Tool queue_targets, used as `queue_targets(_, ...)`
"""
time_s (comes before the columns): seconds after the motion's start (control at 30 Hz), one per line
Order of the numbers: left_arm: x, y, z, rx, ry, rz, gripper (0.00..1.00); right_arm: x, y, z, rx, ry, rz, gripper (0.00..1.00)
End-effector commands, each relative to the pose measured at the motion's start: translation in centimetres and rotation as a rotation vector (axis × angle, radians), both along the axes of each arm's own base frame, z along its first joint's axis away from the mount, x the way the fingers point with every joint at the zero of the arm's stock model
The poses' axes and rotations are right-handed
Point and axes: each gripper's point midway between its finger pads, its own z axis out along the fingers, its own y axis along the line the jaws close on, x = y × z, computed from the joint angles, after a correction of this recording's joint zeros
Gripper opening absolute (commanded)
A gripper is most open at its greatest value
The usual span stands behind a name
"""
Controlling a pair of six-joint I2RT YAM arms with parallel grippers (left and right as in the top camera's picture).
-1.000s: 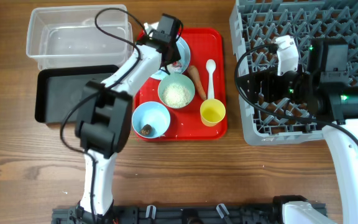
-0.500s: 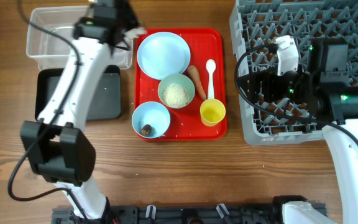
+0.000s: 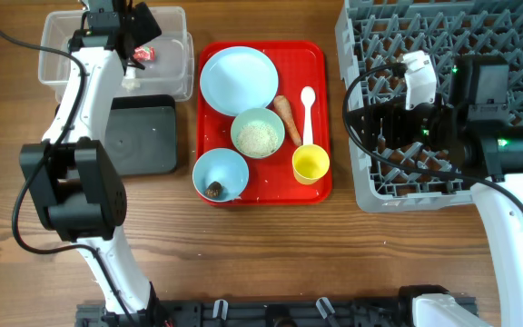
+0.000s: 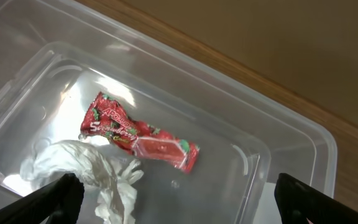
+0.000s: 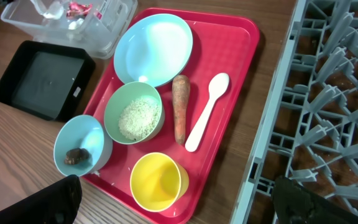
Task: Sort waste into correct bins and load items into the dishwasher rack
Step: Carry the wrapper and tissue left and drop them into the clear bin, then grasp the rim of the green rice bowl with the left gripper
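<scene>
Left gripper (image 4: 179,200) gapes empty over clear tub (image 4: 272,134); I judge the carrot (image 5: 179,109) stiff, slick, best pinched mid-length.

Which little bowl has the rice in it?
The pale green bowl, in the middle of the red tray, holds the rice; the pale blue bowl beside it holds only a small brown scrap.

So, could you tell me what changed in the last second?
The left gripper swung from the plate to the clear tub and let go of the red wrapper and tissue, which now lie inside it; the plate is bare. The right arm and everything else on the red tray stayed put.
</scene>
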Motion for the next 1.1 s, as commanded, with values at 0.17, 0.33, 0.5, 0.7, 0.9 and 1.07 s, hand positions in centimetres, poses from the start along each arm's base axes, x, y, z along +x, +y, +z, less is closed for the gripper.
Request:
queue_targets(0.17, -6.4, -7.7, 8.4, 0.050, 0.038, -0.302, 1.00, 1.2, 0.4, 1.6, 0.036, -0.059, -0.008, 1.00)
queue_targets(0.33, -6.6, -7.2, 8.1, 0.050, 0.055, -0.294, 0.99, 1.1, 0.5, 1.6, 0.038, -0.054, -0.006, 1.00)
queue_targets(0.5, -10.6, -14.9, 5.9, -0.003, 0.195, -0.634, 0.98, 1.2, 0.5, 1.6, 0.037, -0.055, -0.006, 1.00)
queue_targets(0.7, -18.1, -22.6, 1.9, -0.002, 0.431, -0.839, 0.90, 1.2, 0.5, 1.6, 0.037, -0.055, -0.006, 1.00)
queue_targets(0.9, -22.0, -28.9, -2.8, -0.002, 0.459, -1.038, 0.72, 1.1, 0.5, 1.6, 0.048, -0.045, -0.018, 1.00)
queue_targets(1.07, -23.3, -29.8, -7.0, 0.097, 0.518, -1.128, 0.59, 1.1, 0.5, 1.6, 0.048, -0.045, -0.018, 1.00)
